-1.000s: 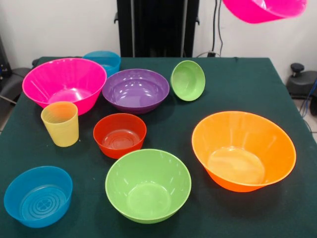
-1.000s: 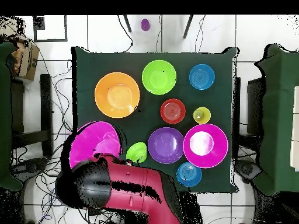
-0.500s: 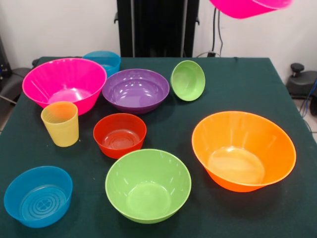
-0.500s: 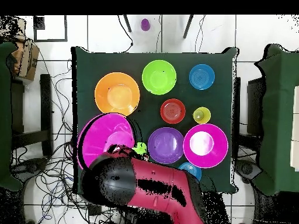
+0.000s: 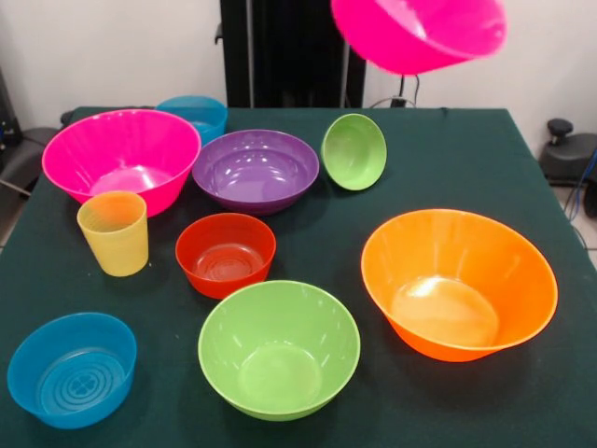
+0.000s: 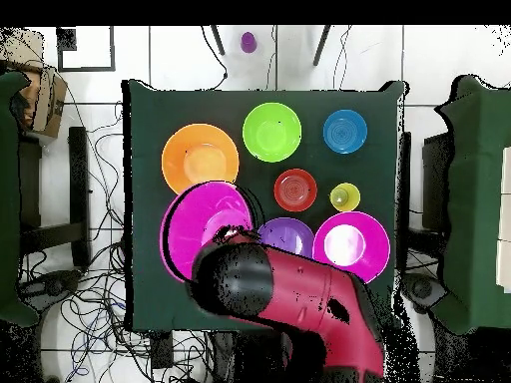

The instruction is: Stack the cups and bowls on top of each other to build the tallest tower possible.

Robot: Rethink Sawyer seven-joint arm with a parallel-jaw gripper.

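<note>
The carried pink bowl (image 5: 420, 33) hangs tilted in the air at the top of the front view, mouth toward the camera, above the far side of the counter (image 5: 438, 177). A second ago only its lower edge showed in the top corner; half a second ago it had crept inward, and now much more of the bowl is in frame, shifted toward the middle and lower. The overhead view tells the same story: the bowl has slid from beside the counter's edge to over the cloth, next to the orange bowl (image 6: 201, 161) and partly covering its rim. The arm (image 6: 299, 299) hides the pincer, so whether it is clamped on the bowl's rim cannot be told, though the bowl rides with the arm.

Judged from this, the robot is bringing the pink bowl in toward a resting bowl, perhaps the orange one, but no tower stands yet.

On the counter everything else sits single: the second pink bowl (image 5: 121, 159), the yellow cup (image 5: 114, 233) just in front of it, the red-orange bowl (image 5: 226, 254), the big green bowl (image 5: 279, 349), a near blue bowl (image 5: 72, 370), a far blue bowl (image 5: 194, 114), and the small green bowl (image 5: 354, 152) tipped on its side by the purple bowl.

No brand, label or writing can be read anywhere.
</note>
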